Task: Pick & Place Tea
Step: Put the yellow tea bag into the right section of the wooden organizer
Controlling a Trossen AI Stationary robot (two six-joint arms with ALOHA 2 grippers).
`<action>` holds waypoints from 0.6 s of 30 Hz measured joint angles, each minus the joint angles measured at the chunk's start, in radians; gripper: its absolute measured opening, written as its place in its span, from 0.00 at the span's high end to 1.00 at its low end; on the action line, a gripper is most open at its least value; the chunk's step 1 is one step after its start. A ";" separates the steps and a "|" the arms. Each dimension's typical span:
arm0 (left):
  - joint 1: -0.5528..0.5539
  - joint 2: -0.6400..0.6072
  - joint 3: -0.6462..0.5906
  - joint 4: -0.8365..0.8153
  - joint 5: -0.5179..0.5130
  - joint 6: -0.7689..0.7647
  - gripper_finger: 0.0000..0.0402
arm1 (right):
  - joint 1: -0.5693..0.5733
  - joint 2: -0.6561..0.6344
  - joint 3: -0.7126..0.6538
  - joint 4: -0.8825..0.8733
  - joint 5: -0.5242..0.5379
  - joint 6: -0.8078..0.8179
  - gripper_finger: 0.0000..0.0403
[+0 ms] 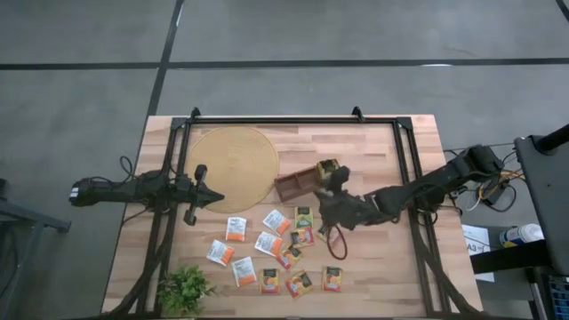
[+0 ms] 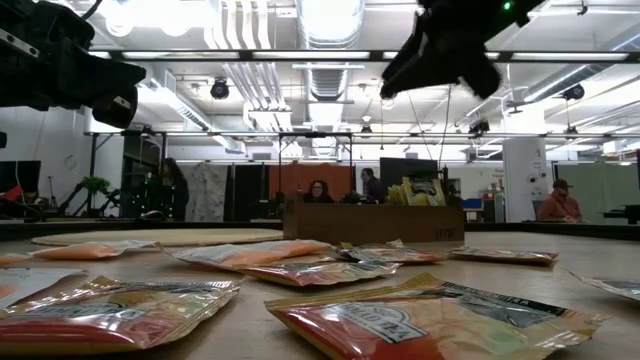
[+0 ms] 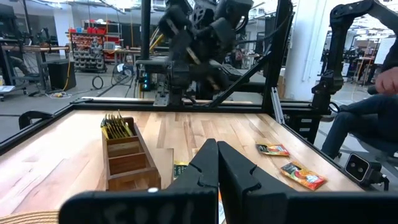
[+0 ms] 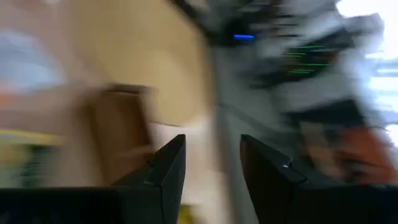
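So the tray [image 1: 302, 180] sits near the middle of the table [image 1: 373, 142], just right of the round woven mat [image 1: 233, 164]. Its end compartment, the one nearest the right gripper [image 1: 331, 189], has a bunch of dark green/yellow sachets [image 1: 325, 166] standing upright in it; the left wrist view shows them packed at the far end [image 3: 117, 126]. The next compartment looks empty from that view, and I can't tell about the rest.

Everything else in the tea [image 1: 276, 253] pile lies flat and loose on the table in front of the tray, about a dozen sachets, orange/red, white with orange, and a couple green ones. A plant [image 1: 185, 288] sits at the front left corner.

The right gripper hovers above the table just beside the tray's filled end, jaws apart with nothing between them in the right wrist view [image 4: 211, 180]. The left gripper [image 1: 213, 197] waits over the mat's edge, jaws closed and empty [image 3: 217, 168].
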 joint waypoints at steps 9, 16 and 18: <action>0.000 0.000 0.000 0.000 -0.001 0.000 1.00 | -0.047 0.098 0.139 -0.309 -0.467 0.134 0.63; 0.000 0.001 0.000 0.000 0.000 0.000 1.00 | -0.119 0.204 0.241 -0.442 -0.644 0.097 0.63; -0.001 0.001 0.000 0.000 0.000 0.000 1.00 | -0.135 0.231 0.271 -0.448 -0.653 0.079 0.63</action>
